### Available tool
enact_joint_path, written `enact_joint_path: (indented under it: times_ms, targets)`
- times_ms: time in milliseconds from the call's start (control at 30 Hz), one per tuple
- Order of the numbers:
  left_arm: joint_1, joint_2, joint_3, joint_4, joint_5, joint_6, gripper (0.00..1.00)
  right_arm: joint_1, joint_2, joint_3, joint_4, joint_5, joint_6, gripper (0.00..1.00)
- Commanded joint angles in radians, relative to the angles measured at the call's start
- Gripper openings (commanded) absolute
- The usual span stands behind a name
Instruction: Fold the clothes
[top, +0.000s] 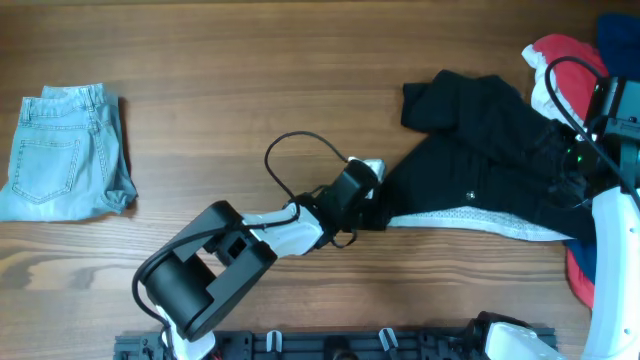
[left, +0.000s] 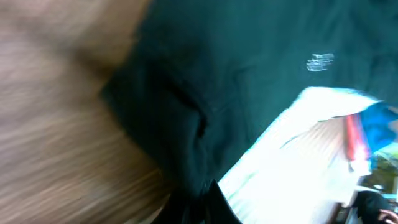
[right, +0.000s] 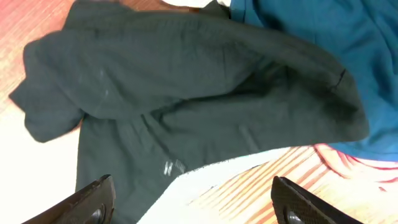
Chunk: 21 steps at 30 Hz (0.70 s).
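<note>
In the overhead view, a black garment (top: 480, 150) is lying crumpled on the wooden desk (top: 250, 70), out toward 3 o'clock from the middle. Its white mesh lining (top: 470, 217) is showing along the 6 o'clock edge. A pair of denim shorts (top: 65, 152) is sitting folded at the 9 o'clock side, well apart from everything else. A pile of red and blue clothes (top: 570, 55) is bunching up at the 2 o'clock corner and touching the black garment.

The left arm is reaching from its base at 6 o'clock toward 2 o'clock, and the left tool (top: 375, 200) is meeting the garment's 9 o'clock hem. A black cable (top: 290, 150) is looping over the desk just beside it. The left wrist view is heavily blurred. It is showing dark fabric and pale lining close to the lens, and this tool is clamping the cloth.

The right arm is coming in along the 3 o'clock edge. In its wrist view the right tool (right: 193, 183) is hanging over the black garment with its fingers (right: 93, 199) spread wide, one at 7 o'clock and one at 5 o'clock, and nothing is sitting between them. Blue cloth is filling the 1 o'clock corner of that view, and red cloth is peeking out at 4 o'clock
</note>
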Motion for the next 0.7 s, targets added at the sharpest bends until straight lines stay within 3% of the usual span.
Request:
enact_joint_path:
  times_ms: [0,67,100,233,300,400,467,533,600,667]
  targets:
    - [0.144,-0.095,-0.005,-0.248,0.005,0.106,0.04,0.005,-0.012,-0.002,-0.002,-0.01,-0.035,0.81]
    - [0.26,-0.166,-0.004,-0.365,0.0,0.229,0.04,0.005,-0.012,-0.002,-0.001,-0.01,-0.035,0.81]
    - [0.379,-0.231,0.0,-0.43,-0.015,0.307,0.04,0.005,-0.012,-0.002,0.0,-0.014,-0.034,0.81]
    - [0.748,-0.377,0.055,-0.407,-0.03,0.373,0.04,0.005,-0.012,-0.002,0.003,-0.06,-0.035,0.81]
    - [0.892,-0.399,0.125,-0.388,0.053,0.352,0.24,0.005,-0.012,-0.002,0.003,-0.071,-0.035,0.81]
    - [0.943,-0.399,0.164,-0.439,0.211,0.327,1.0,0.005,-0.012,-0.002,0.007,-0.114,-0.084,0.81]
    - [0.922,-0.399,0.164,-0.563,0.305,0.328,1.0,0.005,-0.012,-0.002,0.026,-0.203,-0.187,0.82]
    - [0.852,-0.396,0.163,-0.795,0.304,0.328,1.0,0.005,-0.01,-0.002,0.066,-0.384,-0.337,0.81]
    - [0.763,-0.389,0.16,-0.965,0.274,0.332,1.0,0.026,0.005,-0.002,0.102,-0.469,-0.376,0.81]
    - [0.679,-0.383,0.145,-1.025,0.222,0.332,1.0,0.074,0.029,-0.002,0.135,-0.5,-0.378,0.81]
